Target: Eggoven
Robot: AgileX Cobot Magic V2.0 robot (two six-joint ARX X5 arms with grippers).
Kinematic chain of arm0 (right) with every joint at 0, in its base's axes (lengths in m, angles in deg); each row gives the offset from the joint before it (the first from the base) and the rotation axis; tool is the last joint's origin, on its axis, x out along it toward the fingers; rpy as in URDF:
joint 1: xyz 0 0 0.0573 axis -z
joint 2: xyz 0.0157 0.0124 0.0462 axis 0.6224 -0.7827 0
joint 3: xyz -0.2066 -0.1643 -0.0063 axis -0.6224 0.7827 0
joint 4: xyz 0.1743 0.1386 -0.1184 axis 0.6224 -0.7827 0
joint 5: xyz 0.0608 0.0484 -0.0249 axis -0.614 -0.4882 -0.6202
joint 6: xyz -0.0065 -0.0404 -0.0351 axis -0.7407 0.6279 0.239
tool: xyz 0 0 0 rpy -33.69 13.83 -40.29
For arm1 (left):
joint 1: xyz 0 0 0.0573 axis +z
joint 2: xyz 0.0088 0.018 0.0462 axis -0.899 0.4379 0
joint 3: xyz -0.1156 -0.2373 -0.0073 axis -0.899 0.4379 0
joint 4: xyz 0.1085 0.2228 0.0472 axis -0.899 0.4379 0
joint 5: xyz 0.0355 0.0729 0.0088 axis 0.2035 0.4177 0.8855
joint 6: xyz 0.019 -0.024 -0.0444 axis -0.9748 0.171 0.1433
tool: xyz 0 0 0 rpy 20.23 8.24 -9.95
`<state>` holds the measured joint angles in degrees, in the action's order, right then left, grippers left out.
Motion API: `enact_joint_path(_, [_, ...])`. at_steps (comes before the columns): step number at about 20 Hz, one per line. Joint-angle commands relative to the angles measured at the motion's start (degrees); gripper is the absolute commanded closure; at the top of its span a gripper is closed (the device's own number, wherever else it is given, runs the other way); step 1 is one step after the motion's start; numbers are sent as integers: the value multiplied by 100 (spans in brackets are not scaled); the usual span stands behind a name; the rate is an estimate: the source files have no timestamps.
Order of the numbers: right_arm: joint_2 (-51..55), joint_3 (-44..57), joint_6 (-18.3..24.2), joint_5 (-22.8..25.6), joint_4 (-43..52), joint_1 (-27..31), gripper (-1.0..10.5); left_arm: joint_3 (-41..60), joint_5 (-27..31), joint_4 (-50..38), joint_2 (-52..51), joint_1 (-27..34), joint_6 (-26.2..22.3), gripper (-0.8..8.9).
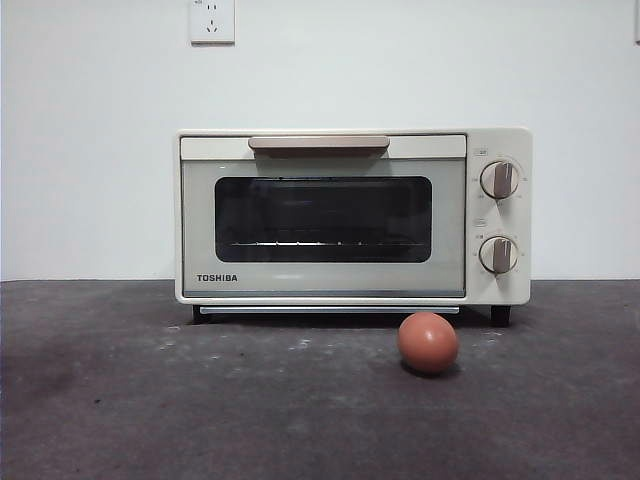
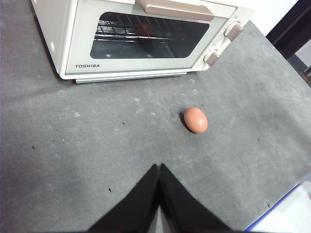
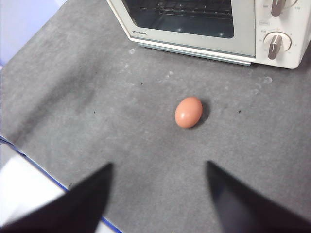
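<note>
Jaws: right spread, left clenched, both well short of egg (image 3: 188,112) before oven (image 1: 352,215).

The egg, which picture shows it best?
The right wrist view: the egg lies whole and large in the middle, on the grey table. The front view shows it side-on before the oven; the left wrist view shows it smaller.

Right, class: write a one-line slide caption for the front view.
Brown egg lies on grey table before closed cream toaster oven.
</note>
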<state>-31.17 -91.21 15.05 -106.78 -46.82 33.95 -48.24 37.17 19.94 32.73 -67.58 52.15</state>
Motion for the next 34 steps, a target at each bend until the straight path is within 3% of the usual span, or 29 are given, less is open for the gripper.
enact_joint_path(1, [-166,-83,-144,0,31,-17,545,-107,-33,-48,28,-11,-83,806])
enact_joint_path(5, [-634,-83,-391,0,245,-181,545,-107,-33,-55,28,-11,-85,806])
enact_joint_path(9, [-1447,-83,-846,149,898,-730,545,-107,-33,-61,28,-11,-85,806])
enact_joint_path(15, [-3121,-83,-1502,1591,2184,-2061,545,-107,-33,-61,28,-11,-83,806])
enact_joint_path(19, [-4216,-98,-1891,2310,3008,-2618,545,-107,-33,-61,28,-11,-83,806])
enact_joint_path(26, [-5757,-437,-1989,3110,3552,-2957,545,-107,-33,-61,28,-13,-83,806])
enact_joint_path(34, [-6664,-756,-2013,3161,3679,-2964,575,-107,-31,-66,31,-24,-83,806])
